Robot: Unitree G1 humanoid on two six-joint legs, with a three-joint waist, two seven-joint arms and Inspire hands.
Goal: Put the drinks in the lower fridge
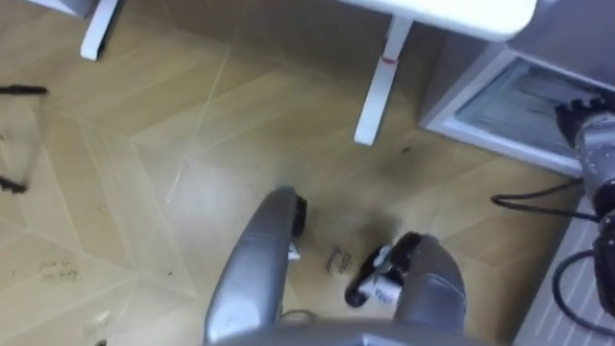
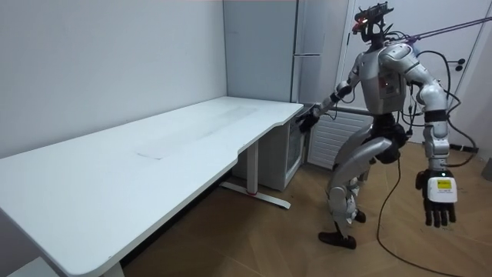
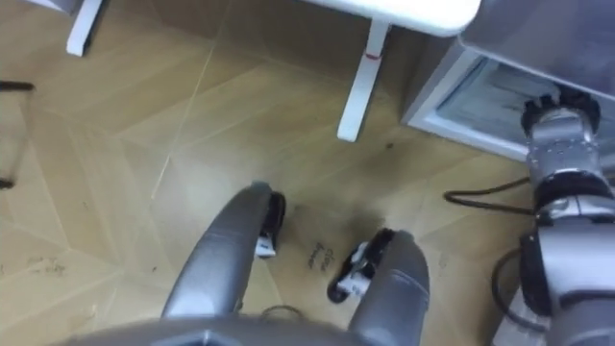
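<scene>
The low fridge [image 1: 514,101] [image 3: 471,96] with a glass front stands on the floor at my right, beside the desk's end [image 2: 286,158]. My right hand [image 3: 554,125] [image 1: 588,130] is held out right by its front; its fingers point away from me and I cannot make out their pose. In the room view this hand [image 2: 309,120] is beside the desk's corner, in front of the low fridge. My left hand [image 2: 438,201] hangs at my side with straight fingers and holds nothing. I stand with bent knees on the wooden floor, close to the fridge.
A white desk [image 2: 154,154] stretches to the room view's left; its leg [image 1: 377,91] [image 3: 356,82] stands just ahead of me. A tall grey fridge [image 2: 307,46] rises above the low one, which is its lower part. A small dark object [image 1: 21,91] lies on the floor at far left.
</scene>
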